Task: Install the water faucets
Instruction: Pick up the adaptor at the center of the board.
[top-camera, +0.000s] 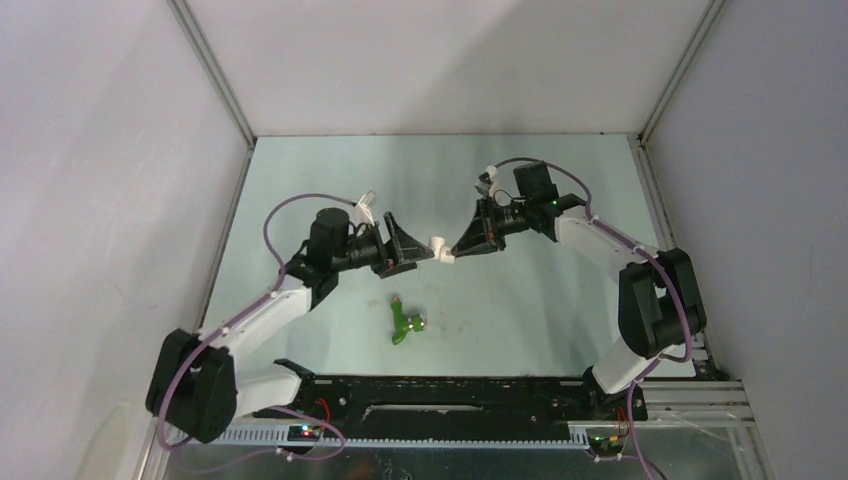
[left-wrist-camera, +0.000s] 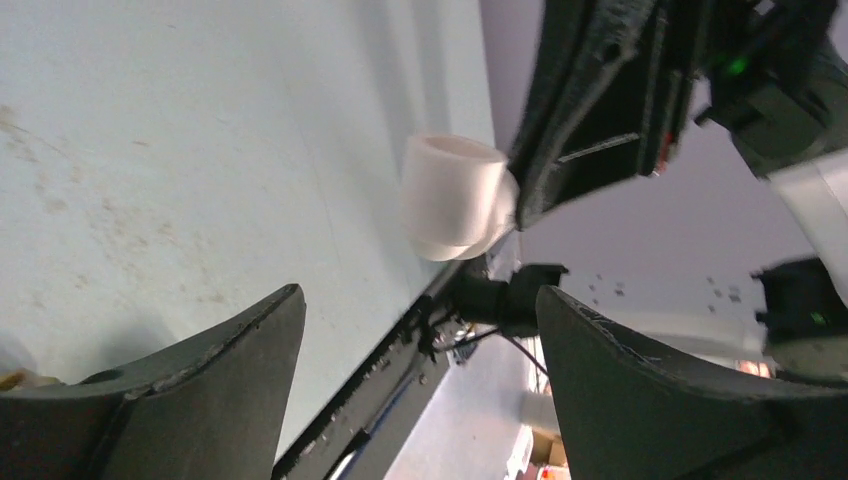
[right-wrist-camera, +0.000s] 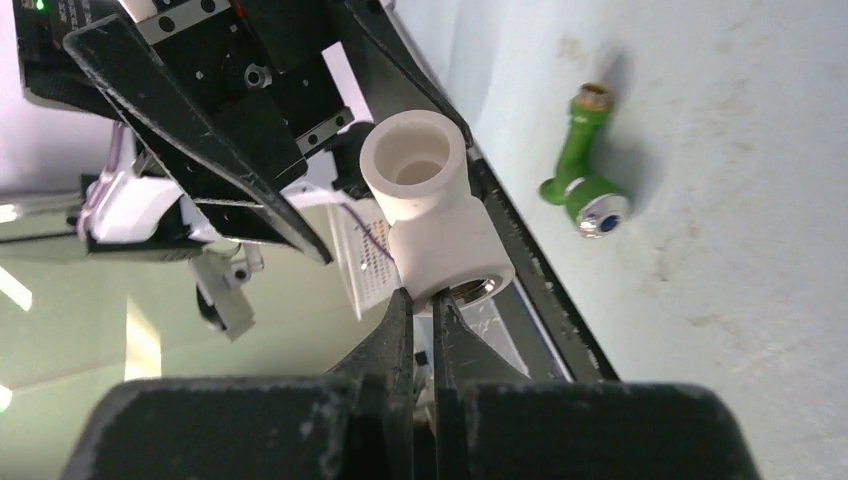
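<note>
From where I stand, no faucet has gone in yet. The green faucet (top-camera: 405, 322) lies on its side on the pale surface (top-camera: 560, 190), at about six o'clock from the two hands and well apart from both, with nothing touching it. The right wrist view shows its brass thread (right-wrist-camera: 594, 95) bare and its round knob (right-wrist-camera: 597, 208) turned toward the camera. I can't pick out a white faucet with any certainty in these views.

The part being handled is a white pipe fitting (top-camera: 440, 247), a short elbow held above the surface. The right hand (top-camera: 458, 248) reaches in from three o'clock. Its fingers are pressed together on the fitting's lower edge, beside the threaded brass mouth (right-wrist-camera: 470, 290). The plain open socket (right-wrist-camera: 412, 165) points toward the other arm.

The left hand (top-camera: 415, 248) sits at nine o'clock of the fitting with its fingers (left-wrist-camera: 200, 390) spread wide. It holds nothing and is near the fitting without touching it.

I'd judge this an early stage. The fitting is held up and presented. What is left is to pick the green faucet off the surface, bring its thread to the brass mouth and screw it home. Any second faucet would need the same treatment.
</note>
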